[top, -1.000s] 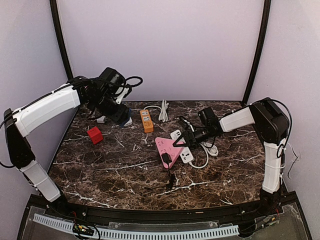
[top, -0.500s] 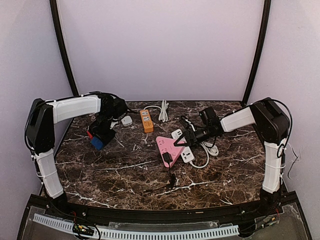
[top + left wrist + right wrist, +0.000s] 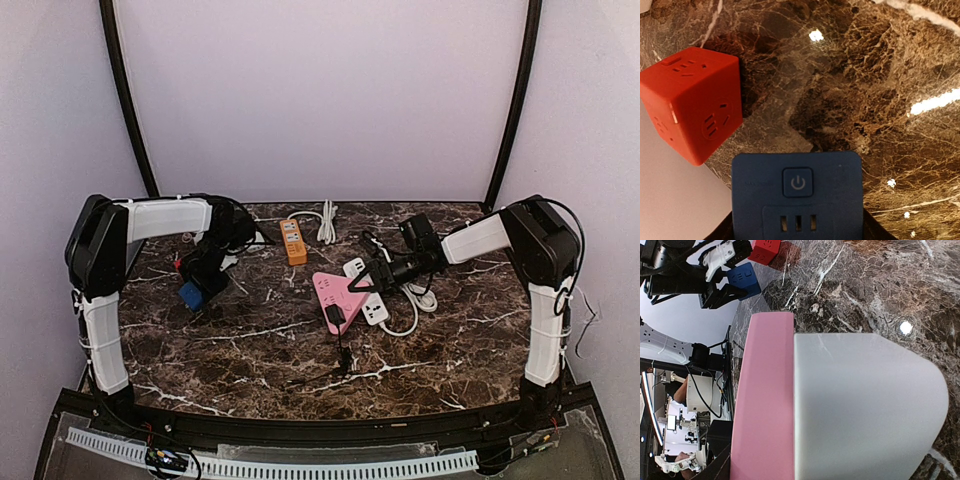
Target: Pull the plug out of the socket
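Black plug (image 3: 333, 316) sits unpulled in the pink socket (image 3: 335, 292), at 6 o'clock; left fingers (image 3: 874, 233) grip a blue cube (image 3: 796, 200); right fingers (image 3: 372, 283) rest at 1 o'clock, and I cannot tell their grip.

Black plug (image 3: 334, 316) in pink socket (image 3: 327, 287) at right pincer (image 3: 371, 285); blue cube (image 3: 189, 296) in left pincer (image 3: 194, 290).

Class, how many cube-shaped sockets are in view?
2: a blue plastic cube socket in the left gripper; a red plastic cube socket on the marble table beside it. Others may be hidden.

Black plug (image 3: 334, 316) in pink socket (image 3: 327, 291)
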